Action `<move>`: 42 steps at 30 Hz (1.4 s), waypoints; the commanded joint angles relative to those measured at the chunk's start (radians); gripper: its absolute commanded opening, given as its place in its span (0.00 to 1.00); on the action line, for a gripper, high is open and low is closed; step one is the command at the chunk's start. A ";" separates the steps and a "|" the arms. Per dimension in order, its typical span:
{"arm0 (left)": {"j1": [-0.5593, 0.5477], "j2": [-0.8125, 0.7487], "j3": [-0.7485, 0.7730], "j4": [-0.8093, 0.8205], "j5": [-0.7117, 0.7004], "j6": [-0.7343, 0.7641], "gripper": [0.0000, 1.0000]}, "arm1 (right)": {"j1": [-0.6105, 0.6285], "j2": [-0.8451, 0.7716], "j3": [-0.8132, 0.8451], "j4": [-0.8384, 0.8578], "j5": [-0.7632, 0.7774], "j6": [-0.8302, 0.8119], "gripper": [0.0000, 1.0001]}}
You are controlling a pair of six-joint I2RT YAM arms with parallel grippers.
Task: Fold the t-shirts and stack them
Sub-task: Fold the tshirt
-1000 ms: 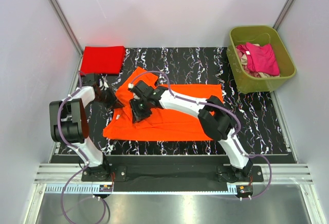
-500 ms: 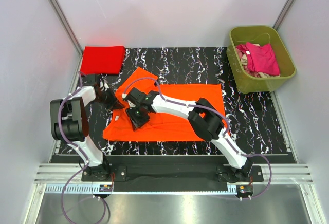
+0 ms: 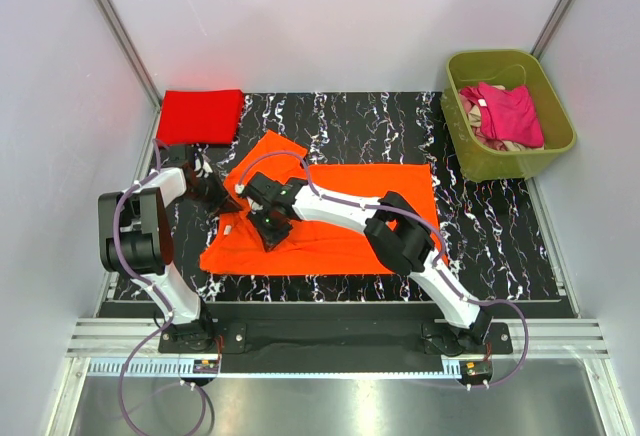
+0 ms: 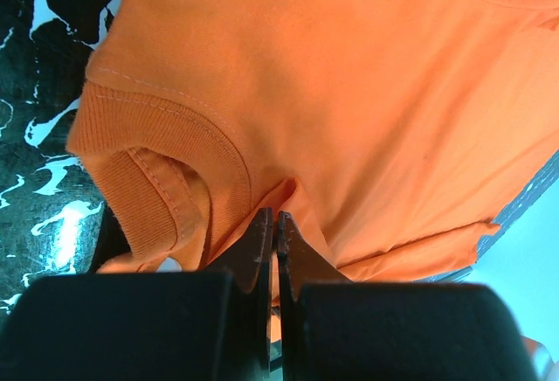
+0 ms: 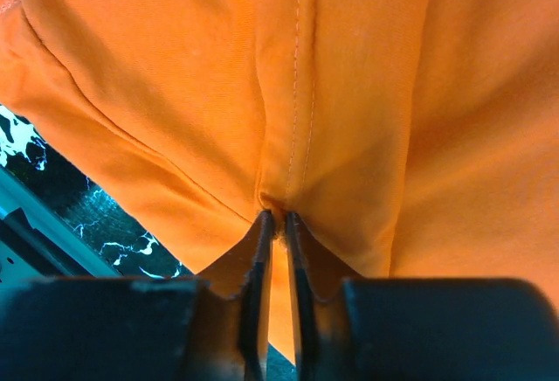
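Far-left desk (image 3: 500, 226) corner: red t-shirt (image 3: 200, 116), folded. Left end effector (image 4: 275, 224) clamped on orange t-shirt (image 3: 330, 251) beside collar. Right end effector (image 5: 278, 224) pinching seam fold of same shirt, spread mid-desk. Far right: pink t-shirt (image 3: 512, 113) bunched inside green tub (image 3: 505, 164).

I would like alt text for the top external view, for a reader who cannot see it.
From above: the left fingers and right fingers meet the left end of an orange t-shirt spread on a black marbled table. A folded red t-shirt lies far left; an olive-green tub far right holds pink cloth.
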 commanded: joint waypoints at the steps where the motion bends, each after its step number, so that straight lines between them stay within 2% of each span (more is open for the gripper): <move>1: -0.002 -0.011 0.011 0.016 -0.003 0.016 0.00 | 0.009 -0.023 0.040 -0.033 0.034 -0.042 0.16; 8: -0.002 -0.030 0.021 -0.002 0.001 0.013 0.00 | 0.009 -0.052 0.077 -0.064 -0.007 -0.065 0.00; 23: -0.025 -0.016 0.066 -0.002 0.040 -0.051 0.00 | -0.094 -0.151 -0.004 -0.083 -0.064 -0.083 0.00; 42: -0.108 0.107 0.193 0.016 0.011 -0.151 0.04 | -0.234 -0.132 -0.038 -0.066 -0.128 -0.116 0.00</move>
